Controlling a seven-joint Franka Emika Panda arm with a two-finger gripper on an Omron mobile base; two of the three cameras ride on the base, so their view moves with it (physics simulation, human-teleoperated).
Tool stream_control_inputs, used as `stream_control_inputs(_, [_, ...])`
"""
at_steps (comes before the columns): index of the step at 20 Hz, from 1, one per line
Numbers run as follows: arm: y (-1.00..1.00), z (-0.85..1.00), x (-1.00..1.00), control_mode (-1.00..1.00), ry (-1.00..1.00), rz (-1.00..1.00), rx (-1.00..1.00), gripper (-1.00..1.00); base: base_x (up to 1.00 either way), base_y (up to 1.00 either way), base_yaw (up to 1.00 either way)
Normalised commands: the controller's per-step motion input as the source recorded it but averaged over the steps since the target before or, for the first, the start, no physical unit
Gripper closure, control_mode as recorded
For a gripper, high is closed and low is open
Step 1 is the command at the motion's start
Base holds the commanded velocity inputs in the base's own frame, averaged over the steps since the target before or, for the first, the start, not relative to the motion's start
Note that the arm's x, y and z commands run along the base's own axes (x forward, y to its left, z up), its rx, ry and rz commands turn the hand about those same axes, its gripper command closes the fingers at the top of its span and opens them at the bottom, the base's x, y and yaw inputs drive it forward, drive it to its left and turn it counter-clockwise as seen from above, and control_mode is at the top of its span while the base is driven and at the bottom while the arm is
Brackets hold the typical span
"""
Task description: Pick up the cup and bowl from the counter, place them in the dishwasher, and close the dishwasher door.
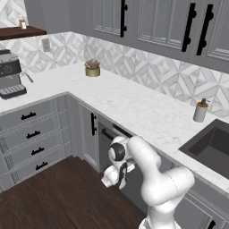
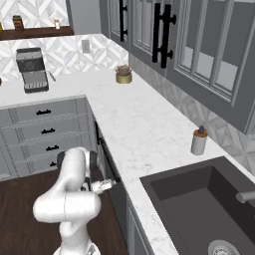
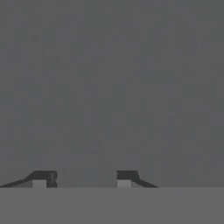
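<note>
Claw point(image 3: 82, 178) sits w/ its two dark tips spread apart, nothing between them, nose right up against a flat grey surface that fills the hand view. From the base views that surface reads as the dishwasher door point(image 1: 134, 183): the hand hangs low in front of the cabinet run, just under the counter point(image 1: 134, 107) edge, gripper point(image 2: 107, 185) pointing into the panel. Whether tips actually touch the panel, can't tell.

Key relation: door lies straight ahead of the claw, close in. Door looks upright or very nearly so, flush w/ neighbouring grey fronts; black control strip point(image 1: 117, 130) visible along its top, just under the marble. Panel is plain matte grey, black bar handle along the top.

Judgement: this is the closing push, at or near its end; any remaining move is a short press forward along the claw's own axis.

Elsewhere on the marble: gold plant pot point(image 1: 92, 68) at the back, soap bottle point(image 1: 201, 110) by the dark sink point(image 1: 210, 147), coffee machine point(image 1: 10, 74) far left
</note>
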Motion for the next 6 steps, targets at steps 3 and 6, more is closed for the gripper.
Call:
stream_control_inputs(3, [-0.02, 0.0, 0.0, -1.0, 0.05, 0.0, 0.06, -1.0, 0.0, 0.0, 0.0])
stream_control_inputs(6, [0.0, 0.0, 0.0, -1.0, 0.0, 0.0, 0.0, -1.0, 0.0, 0.0, 0.0])
